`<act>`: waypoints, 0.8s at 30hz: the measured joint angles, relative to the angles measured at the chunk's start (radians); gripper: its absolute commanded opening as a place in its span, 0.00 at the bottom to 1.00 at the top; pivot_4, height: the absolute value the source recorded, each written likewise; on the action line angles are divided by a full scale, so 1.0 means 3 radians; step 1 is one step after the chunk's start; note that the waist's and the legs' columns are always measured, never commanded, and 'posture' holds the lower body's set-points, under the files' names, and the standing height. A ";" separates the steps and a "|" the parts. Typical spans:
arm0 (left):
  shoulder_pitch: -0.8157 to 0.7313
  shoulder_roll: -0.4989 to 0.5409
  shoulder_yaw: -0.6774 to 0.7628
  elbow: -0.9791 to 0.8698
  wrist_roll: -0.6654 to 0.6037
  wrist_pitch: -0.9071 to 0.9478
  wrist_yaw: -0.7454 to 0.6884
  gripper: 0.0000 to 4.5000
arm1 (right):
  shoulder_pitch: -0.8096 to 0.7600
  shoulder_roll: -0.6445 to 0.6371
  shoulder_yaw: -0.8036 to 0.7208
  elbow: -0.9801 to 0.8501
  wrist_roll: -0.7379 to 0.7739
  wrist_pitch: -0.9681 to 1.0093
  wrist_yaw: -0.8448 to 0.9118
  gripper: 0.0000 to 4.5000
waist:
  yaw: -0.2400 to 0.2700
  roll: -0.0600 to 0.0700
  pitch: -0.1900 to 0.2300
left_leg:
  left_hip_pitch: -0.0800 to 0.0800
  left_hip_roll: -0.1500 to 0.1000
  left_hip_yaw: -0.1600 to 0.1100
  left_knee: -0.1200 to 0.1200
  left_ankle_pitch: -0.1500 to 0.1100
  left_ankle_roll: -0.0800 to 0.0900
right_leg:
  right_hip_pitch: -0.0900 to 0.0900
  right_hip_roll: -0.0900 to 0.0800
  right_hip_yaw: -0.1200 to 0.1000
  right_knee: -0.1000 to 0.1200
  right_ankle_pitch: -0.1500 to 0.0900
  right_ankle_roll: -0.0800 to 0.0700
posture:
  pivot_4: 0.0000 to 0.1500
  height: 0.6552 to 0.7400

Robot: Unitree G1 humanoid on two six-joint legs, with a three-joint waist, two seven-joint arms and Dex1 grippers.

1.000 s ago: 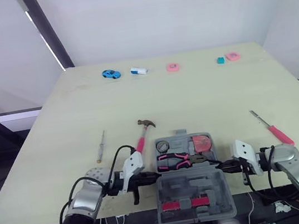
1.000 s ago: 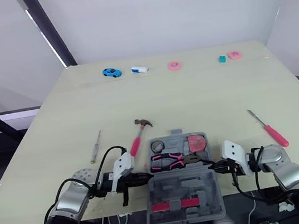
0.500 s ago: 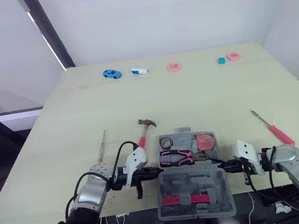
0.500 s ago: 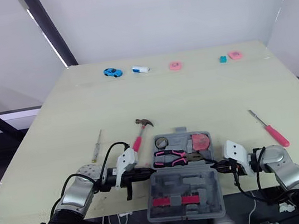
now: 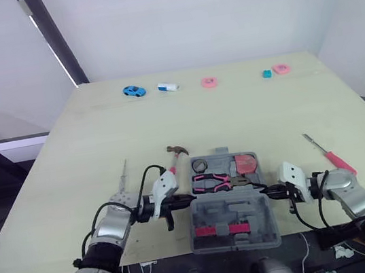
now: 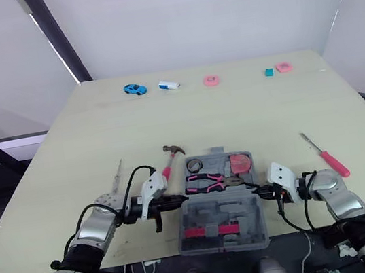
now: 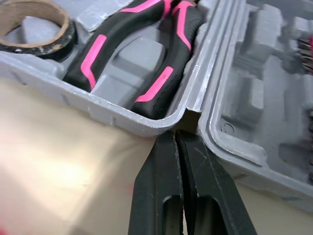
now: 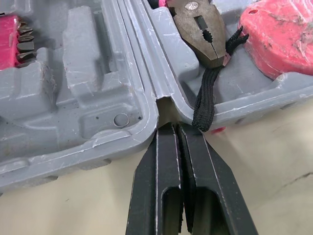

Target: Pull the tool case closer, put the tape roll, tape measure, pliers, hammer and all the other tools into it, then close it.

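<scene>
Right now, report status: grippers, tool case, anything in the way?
Both shut: left gripper and right gripper, tips at hinge ends of tool case. Case open, pliers inside. Outside on table: hammer, pink screwdriver.

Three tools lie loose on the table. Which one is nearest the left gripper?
The hammer: its pink handle ends right beside the left gripper. The thin grey screwdriver lies farther left; the pink-handled screwdriver is over on the right side.

The grey moulded-plastic tool case looks matt and scuffed. The black-and-pink-handled pliers have smooth, rubbery grips. The black tape roll has a brown cardboard core. The pale tabletop shows a soft sheen.
</scene>
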 measured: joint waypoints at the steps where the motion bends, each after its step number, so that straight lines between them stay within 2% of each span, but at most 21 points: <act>1: -0.0013 -0.0005 0.0002 0.0017 0.0002 -0.0001 0.0007 0.03 | -0.0020 0.0005 -0.0001 0.0023 -0.0005 -0.0008 -0.0017 0.02 | 0.0001 0.0000 0.0000 | 0.0000 0.0000 0.0000 0.0000 0.0000 0.0000 | 0.0000 0.0000 0.0000 0.0000 0.0000 0.0000 | 1.00 0.99; 24: -0.0302 -0.0200 0.0041 0.0429 0.0100 -0.0098 0.0275 0.03 | -0.0263 0.0185 -0.0076 0.0463 -0.0148 -0.0265 -0.0413 0.02 | 0.0009 0.0000 0.0000 | 0.0000 0.0000 0.0000 0.0011 0.0001 0.0001 | 0.0005 0.0000 0.0002 0.0002 0.0003 0.0001 | 1.00 0.99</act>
